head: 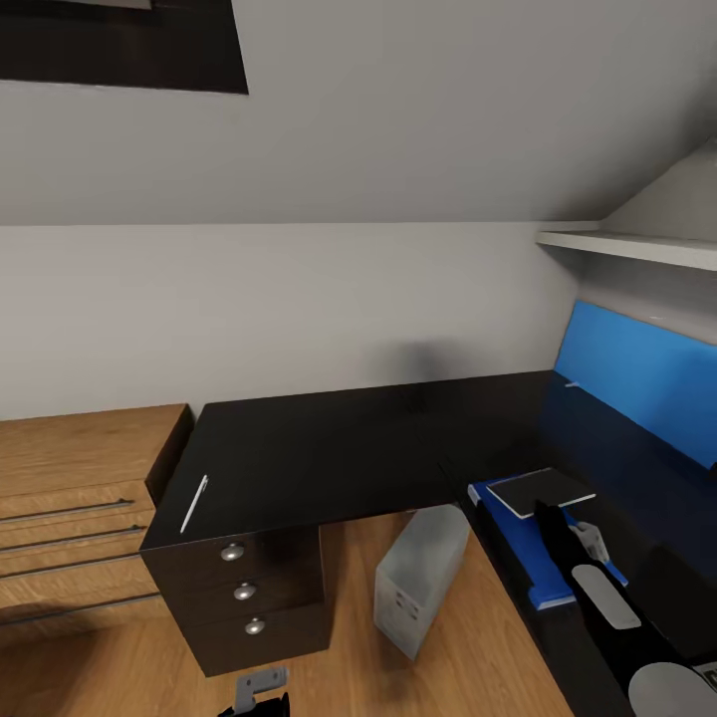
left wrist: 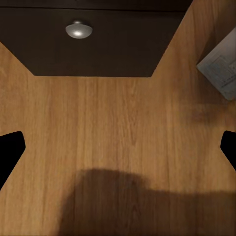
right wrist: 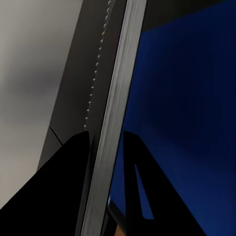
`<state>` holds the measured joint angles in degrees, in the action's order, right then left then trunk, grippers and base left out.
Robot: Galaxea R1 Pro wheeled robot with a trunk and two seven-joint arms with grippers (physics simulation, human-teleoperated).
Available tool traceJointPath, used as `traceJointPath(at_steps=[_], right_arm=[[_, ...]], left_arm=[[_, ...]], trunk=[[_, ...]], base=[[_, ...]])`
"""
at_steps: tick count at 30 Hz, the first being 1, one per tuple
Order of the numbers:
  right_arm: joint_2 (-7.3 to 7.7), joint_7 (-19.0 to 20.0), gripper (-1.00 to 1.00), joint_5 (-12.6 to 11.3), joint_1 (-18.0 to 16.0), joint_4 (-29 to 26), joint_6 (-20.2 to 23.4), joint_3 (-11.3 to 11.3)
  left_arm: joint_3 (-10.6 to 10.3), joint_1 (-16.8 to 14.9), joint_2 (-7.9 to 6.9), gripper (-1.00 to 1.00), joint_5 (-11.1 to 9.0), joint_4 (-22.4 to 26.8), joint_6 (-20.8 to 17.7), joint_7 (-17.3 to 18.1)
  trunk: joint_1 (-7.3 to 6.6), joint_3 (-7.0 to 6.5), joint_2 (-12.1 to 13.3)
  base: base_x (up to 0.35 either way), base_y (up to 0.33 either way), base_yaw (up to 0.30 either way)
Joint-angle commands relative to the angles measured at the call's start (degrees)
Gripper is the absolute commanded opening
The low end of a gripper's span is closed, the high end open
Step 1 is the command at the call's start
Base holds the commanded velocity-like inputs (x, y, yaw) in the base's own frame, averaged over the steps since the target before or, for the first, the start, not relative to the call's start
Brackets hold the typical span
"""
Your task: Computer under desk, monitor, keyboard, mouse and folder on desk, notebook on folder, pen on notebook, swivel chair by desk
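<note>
On the right wing of the black desk lies a blue folder, and a dark notebook with a pale edge is held just above it. My right gripper reaches over the folder to the notebook's near edge. In the right wrist view the gripper is shut on the notebook's grey edge, with the blue folder beside it. A thin white pen lies at the desk's left edge. The blue-screened monitor stands at the right. The grey computer stands on the floor under the desk. My left gripper hangs open over the wooden floor.
Three black drawers with round knobs hang under the desk's left end. A wooden drawer unit adjoins the desk on the left. A white shelf juts out above the monitor. The computer's corner lies near the left gripper.
</note>
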<state>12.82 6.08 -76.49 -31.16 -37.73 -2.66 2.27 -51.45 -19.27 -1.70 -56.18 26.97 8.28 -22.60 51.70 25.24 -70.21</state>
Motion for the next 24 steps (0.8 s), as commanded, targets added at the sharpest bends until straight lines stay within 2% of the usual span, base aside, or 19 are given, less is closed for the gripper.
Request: traceJointPath(at_steps=[1, 16, 17, 24], right_arm=[[0.01, 0.25, -1.00, -0.60, -0.04, 0.04, -0.15, -0.08], [-0.08, 0.17, -1.00, -0.46, -0.04, 0.11, -0.15, -0.25], [-0.08, 0.16, 1.00, -0.44, -0.04, 0.11, -0.15, -0.25], [-0.08, 0.16, 1.00, -0.36, -0.04, 0.05, -0.19, -0.46]], left_arm=[[-0.49, -0.07, -0.06, 1.00, -0.60, 0.10, 0.33, -0.34], [-0.49, -0.07, -0.06, 1.00, -0.60, 0.10, 0.34, -0.34], [-0.49, -0.07, -0.06, 1.00, -0.60, 0.10, 0.35, -0.34], [-0.48, -0.07, -0.06, 1.00, -0.60, 0.10, 0.40, -0.34]], trunk=[[0.00, 0.06, -0.04], [0.00, 0.06, -0.04], [0.00, 0.06, -0.04], [0.00, 0.06, -0.04]], base=[[0.007, -0.013, 0.000], [0.001, -0.001, 0.000], [0.000, 0.000, 0.000], [0.000, 0.000, 0.000]])
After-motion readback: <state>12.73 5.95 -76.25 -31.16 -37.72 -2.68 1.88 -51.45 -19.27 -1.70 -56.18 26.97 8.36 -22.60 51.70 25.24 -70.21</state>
